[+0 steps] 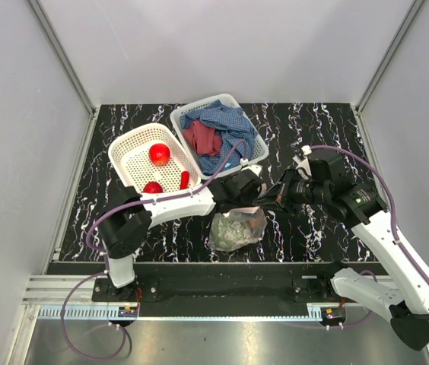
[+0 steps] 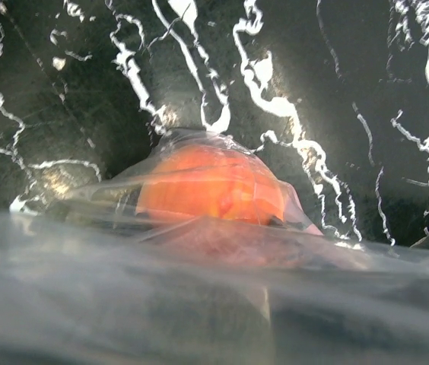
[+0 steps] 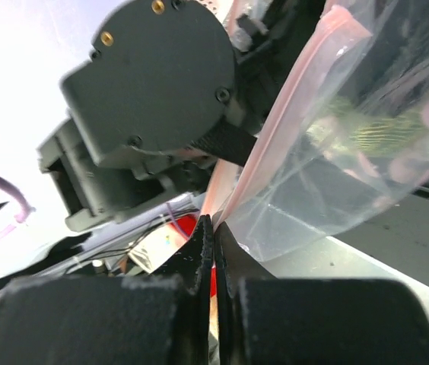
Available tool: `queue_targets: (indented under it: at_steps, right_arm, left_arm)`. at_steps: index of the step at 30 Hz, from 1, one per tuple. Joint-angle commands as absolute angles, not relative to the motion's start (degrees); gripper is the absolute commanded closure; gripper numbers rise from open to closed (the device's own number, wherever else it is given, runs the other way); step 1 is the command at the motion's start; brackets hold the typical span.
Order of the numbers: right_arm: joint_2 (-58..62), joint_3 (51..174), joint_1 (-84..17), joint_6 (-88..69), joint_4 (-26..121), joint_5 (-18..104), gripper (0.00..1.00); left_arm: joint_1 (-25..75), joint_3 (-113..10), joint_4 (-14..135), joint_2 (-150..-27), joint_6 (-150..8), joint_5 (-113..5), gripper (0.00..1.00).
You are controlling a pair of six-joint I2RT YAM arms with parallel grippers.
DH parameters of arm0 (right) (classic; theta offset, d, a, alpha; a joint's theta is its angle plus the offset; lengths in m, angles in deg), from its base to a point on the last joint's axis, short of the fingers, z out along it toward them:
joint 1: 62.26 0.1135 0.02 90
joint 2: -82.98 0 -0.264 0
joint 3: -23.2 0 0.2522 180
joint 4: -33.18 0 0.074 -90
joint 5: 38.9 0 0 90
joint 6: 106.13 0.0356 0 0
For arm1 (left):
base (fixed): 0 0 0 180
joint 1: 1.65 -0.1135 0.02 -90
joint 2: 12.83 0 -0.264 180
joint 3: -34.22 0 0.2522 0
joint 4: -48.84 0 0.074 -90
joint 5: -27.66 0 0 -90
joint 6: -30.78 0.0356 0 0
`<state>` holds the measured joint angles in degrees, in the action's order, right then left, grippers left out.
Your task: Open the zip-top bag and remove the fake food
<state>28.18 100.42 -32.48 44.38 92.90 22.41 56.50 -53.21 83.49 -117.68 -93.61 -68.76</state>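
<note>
The clear dotted zip-top bag (image 1: 236,230) lies near the table's front edge, with its pink zip edge lifted between my two grippers. My right gripper (image 3: 213,224) is shut on that pink zip edge (image 3: 275,137); in the top view it (image 1: 271,199) sits just right of the bag's mouth. My left gripper (image 1: 250,198) is at the mouth from the left, and the bag's film (image 2: 214,296) lies across its fingers and hides them. An orange-peach fruit (image 2: 208,190) sits inside the bag. Two red fruits (image 1: 160,153) and a red chili (image 1: 185,179) lie in the left white basket (image 1: 127,146).
A second white basket (image 1: 199,107) behind the grippers holds a blue cloth (image 1: 231,125) and a red cloth (image 1: 203,138). White walls stand on both sides and behind. The black rail (image 1: 222,268) runs along the near table edge.
</note>
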Motion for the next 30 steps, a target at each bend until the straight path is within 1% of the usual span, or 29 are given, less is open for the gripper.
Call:
queue_targets:
  at_steps: [1,2,3,8,11,16,19,22,23,26,29,30]
  right_arm:
    - [29.90,103.76,-32.20,38.64,96.50,23.50,1.00]
    - [30.51,103.67,-32.29,38.01,97.90,24.46,1.00]
    - [30.86,103.15,-32.29,37.40,98.35,24.99,1.00]
    - [34.20,101.12,-32.29,34.23,99.76,27.81,1.00]
    - [35.52,100.24,-32.20,31.86,99.85,29.04,1.00]
    - [35.96,102.00,-32.20,29.57,98.80,28.87,1.00]
    - [35.44,103.84,-32.20,29.83,95.47,26.33,1.00]
    - [34.39,105.07,-32.20,30.27,91.51,24.30,1.00]
    - [33.86,105.16,-32.20,30.18,90.55,23.95,1.00]
    - [32.89,105.17,-32.20,28.61,90.45,22.71,1.00]
    - [33.93,104.55,-32.20,26.76,91.32,22.45,1.00]
    - [34.38,104.20,-32.20,26.58,91.67,22.62,1.00]
  left_arm:
    - [55.48,-57.48,93.79,-116.46,-91.04,-68.49,0.97]
    - [55.56,-58.19,94.50,-114.80,-90.77,-68.93,1.00]
    - [55.48,-58.81,95.29,-114.00,-90.33,-69.11,1.00]
    - [55.48,-63.81,101.09,-110.48,-89.10,-70.16,1.00]
    - [55.56,-65.93,103.99,-108.54,-89.36,-68.41,1.00]
    - [56.00,-69.71,108.74,-105.21,-91.65,-68.40,1.00]
    - [56.35,-68.50,109.89,-105.28,-92.79,-71.38,1.00]
    - [55.39,-66.47,110.06,-108.17,-92.35,-72.88,1.00]
    - [54.43,-66.38,110.07,-110.80,-92.18,-72.45,1.00]
    - [52.93,-66.81,109.98,-113.71,-92.00,-70.87,1.00]
    - [54.23,-68.22,110.41,-111.71,-92.17,-71.03,1.00]
    - [55.46,-68.22,110.07,-108.05,-92.52,-72.96,1.00]
